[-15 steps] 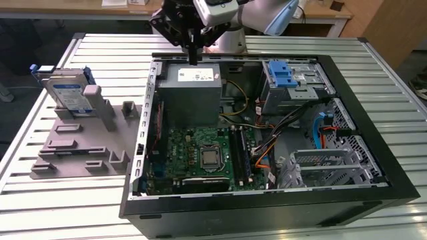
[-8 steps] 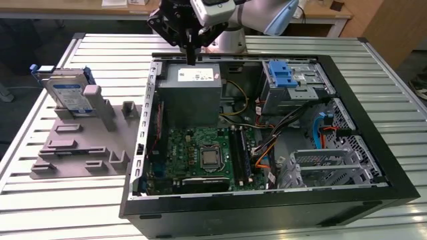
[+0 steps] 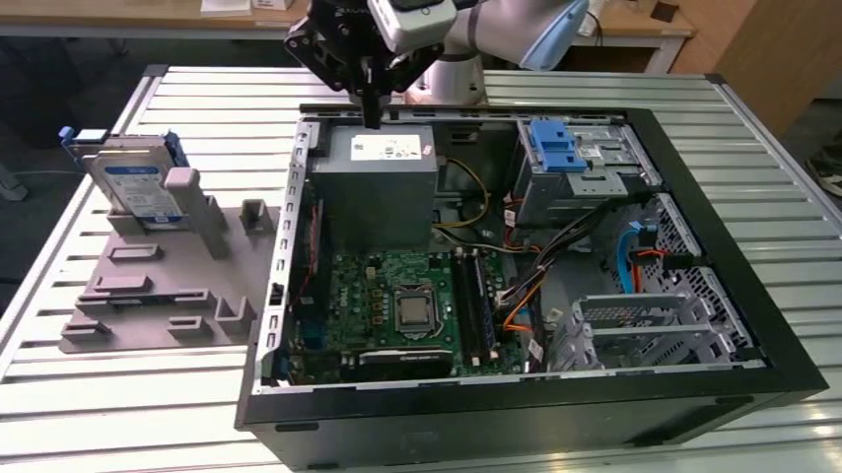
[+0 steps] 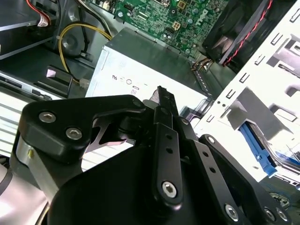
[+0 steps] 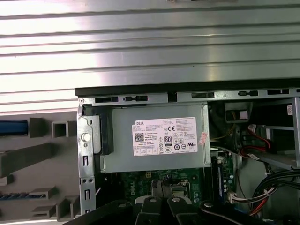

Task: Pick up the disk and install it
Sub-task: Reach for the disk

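While the claw (image 3: 373, 116) hangs over the back rim of the open computer case (image 3: 736, 246), just above the grey power box (image 3: 382, 182), we see its fingers pressed together with nothing between them. The second wrist view shows the same.

We find the disk (image 3: 136, 185) outside the case, beyond the wall that the power box sits against and well apart from the claw. It stands upright on its edge in a slot of a grey holder plate (image 3: 145, 286), label side facing the exterior camera.

We judge it stiff and fairly heavy for its bulk, being a metal slab. Its flat faces look smooth and likely slippery, and the blue plastic frame round its edges would probably flex under a pinch. We would treat it as fragile, since a knock or drop could harm it. The best hold, we think, is across the two flat faces at the upper part, which stands free above the holder. That means gripping metal, not frame.

Both holder plate and case rest on a pale slatted metal table (image 3: 132, 404), whose ridges give an uneven bed for anything set down flat. Inside the case things are crowded: a metal cage with a blue latch (image 3: 569, 148) sits in the far corner away from the holder, with loose cables beside it. Beyond the case's far side we make out wooden desks.
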Available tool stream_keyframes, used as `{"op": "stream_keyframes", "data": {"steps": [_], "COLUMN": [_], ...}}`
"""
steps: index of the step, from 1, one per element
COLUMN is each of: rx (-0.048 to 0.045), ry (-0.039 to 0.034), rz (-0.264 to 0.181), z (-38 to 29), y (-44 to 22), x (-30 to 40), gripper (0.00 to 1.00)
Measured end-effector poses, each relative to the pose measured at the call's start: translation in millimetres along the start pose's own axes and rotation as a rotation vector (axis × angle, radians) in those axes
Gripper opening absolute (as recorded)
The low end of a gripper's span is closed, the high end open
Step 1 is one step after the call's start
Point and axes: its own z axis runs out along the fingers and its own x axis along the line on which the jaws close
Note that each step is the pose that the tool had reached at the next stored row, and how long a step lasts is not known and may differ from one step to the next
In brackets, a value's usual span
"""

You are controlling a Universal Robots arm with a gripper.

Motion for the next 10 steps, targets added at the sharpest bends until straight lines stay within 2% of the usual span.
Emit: {"op": "stream_keyframes", "data": {"steps": [10], "rx": [-0.0001], "ry": [-0.0001], "rz": [0.0], "z": [0.0], "y": [-0.7], "x": [10.7], "gripper": [0.11]}}
